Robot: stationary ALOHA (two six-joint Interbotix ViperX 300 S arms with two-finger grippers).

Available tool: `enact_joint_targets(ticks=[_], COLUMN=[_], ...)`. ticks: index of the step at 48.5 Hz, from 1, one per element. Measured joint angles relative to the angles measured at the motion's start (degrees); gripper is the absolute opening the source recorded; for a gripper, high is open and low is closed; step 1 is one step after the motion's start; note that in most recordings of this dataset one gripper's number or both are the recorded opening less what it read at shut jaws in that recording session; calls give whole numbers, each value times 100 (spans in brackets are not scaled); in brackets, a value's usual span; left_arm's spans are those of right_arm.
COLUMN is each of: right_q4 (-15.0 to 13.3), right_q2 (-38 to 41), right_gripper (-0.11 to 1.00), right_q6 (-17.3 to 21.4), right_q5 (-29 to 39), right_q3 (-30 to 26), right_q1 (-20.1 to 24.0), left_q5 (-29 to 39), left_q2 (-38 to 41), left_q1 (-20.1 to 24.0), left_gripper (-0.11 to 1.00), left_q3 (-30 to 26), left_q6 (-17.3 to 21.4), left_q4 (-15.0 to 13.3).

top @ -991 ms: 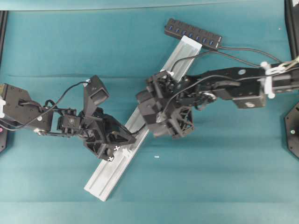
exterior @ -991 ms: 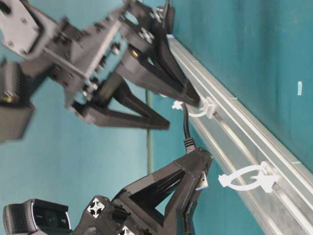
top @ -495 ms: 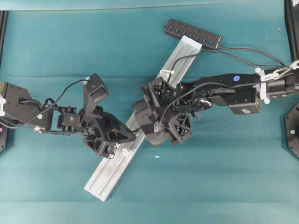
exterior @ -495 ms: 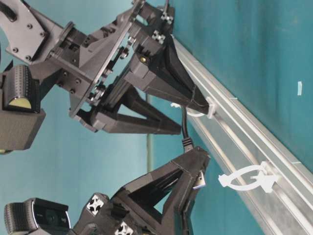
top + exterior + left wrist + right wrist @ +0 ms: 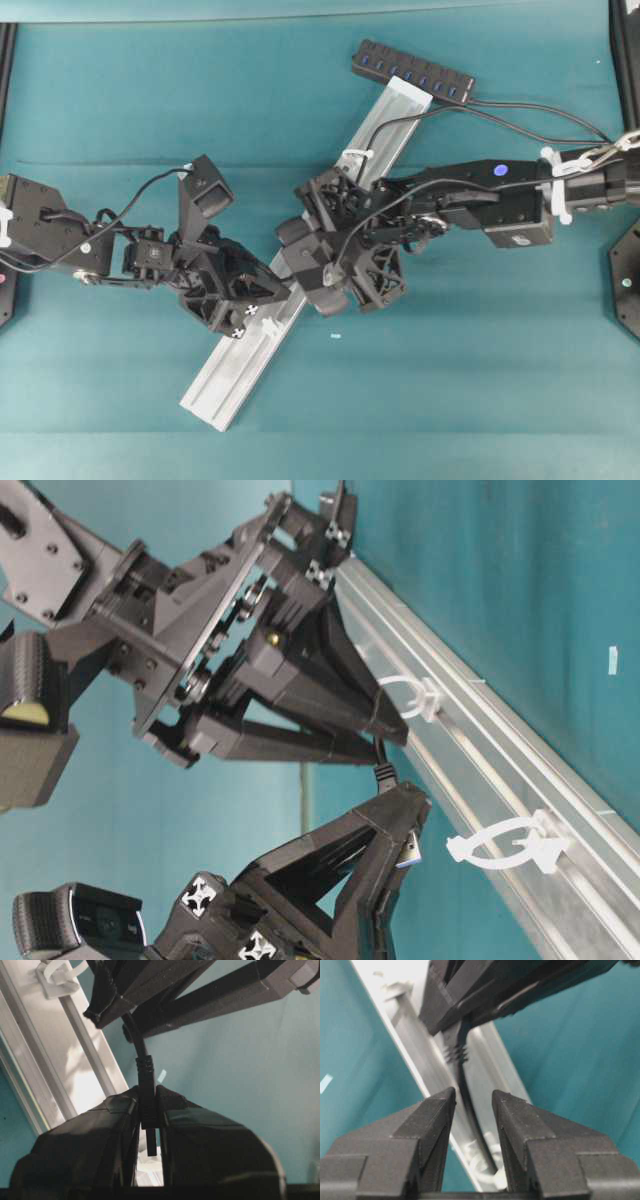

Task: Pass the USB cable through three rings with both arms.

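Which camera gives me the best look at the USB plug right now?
The left wrist view: the USB plug fills the centre, clamped between the left gripper fingers. Table-level shows only its metal tip past the gripper. The right wrist view shows its strain relief; overhead hides it under the arms.

Even, bright light falls across the teal worktop [image 5: 120, 90] in the overhead view, with only soft shadows. Glare washes out the silver rail [image 5: 47, 1060] in both wrist views, where the near black end effector [image 5: 472, 1125] fingers are dark and softly out of focus.
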Motion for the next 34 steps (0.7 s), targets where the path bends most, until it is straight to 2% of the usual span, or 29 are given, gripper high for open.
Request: enact_joint_targets(ticks=[16, 20, 28, 34], right_q4=[0, -18, -79, -105], right_q2=[9, 18, 53, 123], right_gripper=[40, 34, 11, 10], right_q6=[-132, -237, -483, -519], right_q5=[132, 158, 255, 439], right_q3=[-26, -26, -105, -246], right_q1=[44, 88, 114, 114], left_q5=[0, 0, 0, 9], left_q2=[-9, -9, 0, -9], left_q1=[9, 9, 0, 9], left_gripper=[11, 11, 11, 11], left_q3=[0, 0, 0, 0], left_q6=[9, 0, 0, 0], left_q4=[-9, -9, 0, 0])
